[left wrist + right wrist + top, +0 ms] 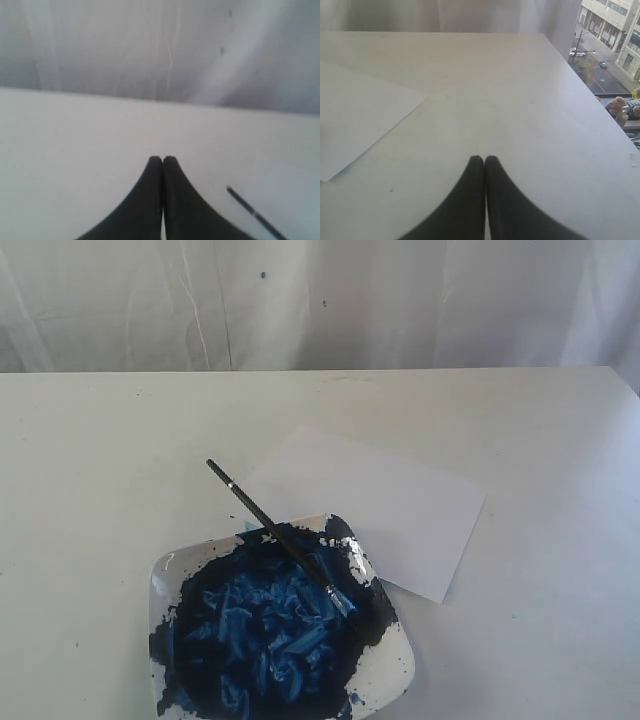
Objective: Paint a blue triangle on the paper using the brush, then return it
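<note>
Table point(90, 460): brush point(275, 530) on plate point(395, 655) (paper point(390, 505) beside).

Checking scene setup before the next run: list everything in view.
paper: one, white, blank, flat on the table, behind and right of the plate
plate: one, white, square, front middle of the table
paint: one mass, dark blue with lighter streaks, covering most of the plate
brush: one, black handle with silver ferrule, lying across the plate, bristles in the paint, handle out past the far rim
table: one, white
curtain: white, behind the table
window: one, street and buildings outside, right wrist view only
left hand: black, shut, empty, above bare table
right hand: black, shut, empty, above the table near the paper
</note>
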Robot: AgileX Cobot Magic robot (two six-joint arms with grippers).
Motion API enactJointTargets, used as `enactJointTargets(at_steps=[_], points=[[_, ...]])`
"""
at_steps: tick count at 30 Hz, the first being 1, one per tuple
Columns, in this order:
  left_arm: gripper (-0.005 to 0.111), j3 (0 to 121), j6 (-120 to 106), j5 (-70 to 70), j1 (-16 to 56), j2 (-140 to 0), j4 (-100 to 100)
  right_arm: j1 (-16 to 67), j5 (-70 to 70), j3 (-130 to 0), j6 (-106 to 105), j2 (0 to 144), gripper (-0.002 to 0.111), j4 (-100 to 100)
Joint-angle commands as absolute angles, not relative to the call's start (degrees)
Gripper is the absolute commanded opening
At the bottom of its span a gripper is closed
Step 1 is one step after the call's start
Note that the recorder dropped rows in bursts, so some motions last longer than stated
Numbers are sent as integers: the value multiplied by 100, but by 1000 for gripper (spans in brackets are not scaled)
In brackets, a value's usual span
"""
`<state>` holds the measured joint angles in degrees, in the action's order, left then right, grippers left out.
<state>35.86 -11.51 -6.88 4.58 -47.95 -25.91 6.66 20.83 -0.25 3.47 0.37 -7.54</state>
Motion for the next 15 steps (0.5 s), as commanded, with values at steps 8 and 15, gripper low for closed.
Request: enactJointTargets(at_steps=[8,15], points=[[0,4768,-1626,3079,465,-6312,-2898,678,2017,0,360,0,0,-760],[0,5672,-4229,5670,202,-6997,-4940,678,2017,0,360,0,0,-760]])
